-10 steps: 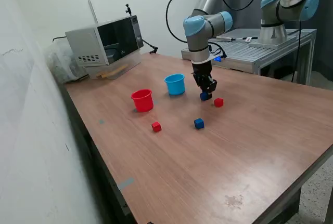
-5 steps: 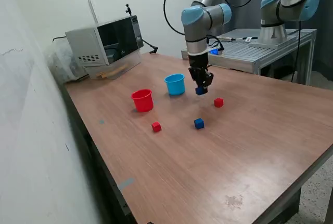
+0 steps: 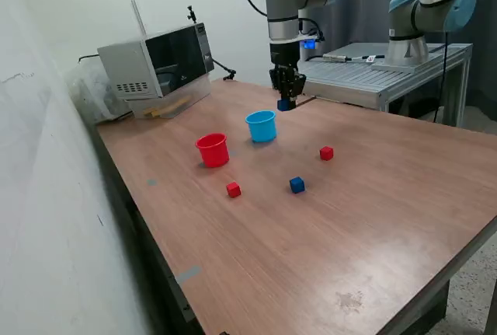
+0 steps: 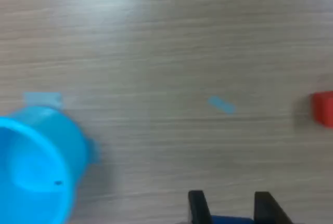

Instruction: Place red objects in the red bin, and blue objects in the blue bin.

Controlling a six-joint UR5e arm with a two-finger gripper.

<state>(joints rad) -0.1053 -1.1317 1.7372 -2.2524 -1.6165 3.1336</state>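
My gripper (image 3: 285, 102) is shut on a dark blue cube (image 3: 284, 105) and holds it in the air, above and just to the exterior view's right of the light blue cup (image 3: 262, 127). In the wrist view the cube (image 4: 229, 219) shows as a blue strip between the black fingertips (image 4: 196, 206), with the empty blue cup (image 4: 34, 164) off to one side. The red cup (image 3: 212, 150) stands to the exterior view's left of the blue cup. A second blue cube (image 3: 297, 185) and two red cubes (image 3: 233, 189) (image 3: 326, 153) lie on the table; one red cube (image 4: 323, 108) shows in the wrist view.
A microwave (image 3: 158, 60) stands at the table's far corner on the exterior view's left. A second arm (image 3: 423, 10) stands on a metal bench (image 3: 380, 78) behind the wooden table (image 3: 349, 234). A wall runs along the exterior view's left.
My gripper has lifted the blue cube off the table beside the red cube and carried it up and toward the exterior view's left, to above the blue cup's side.
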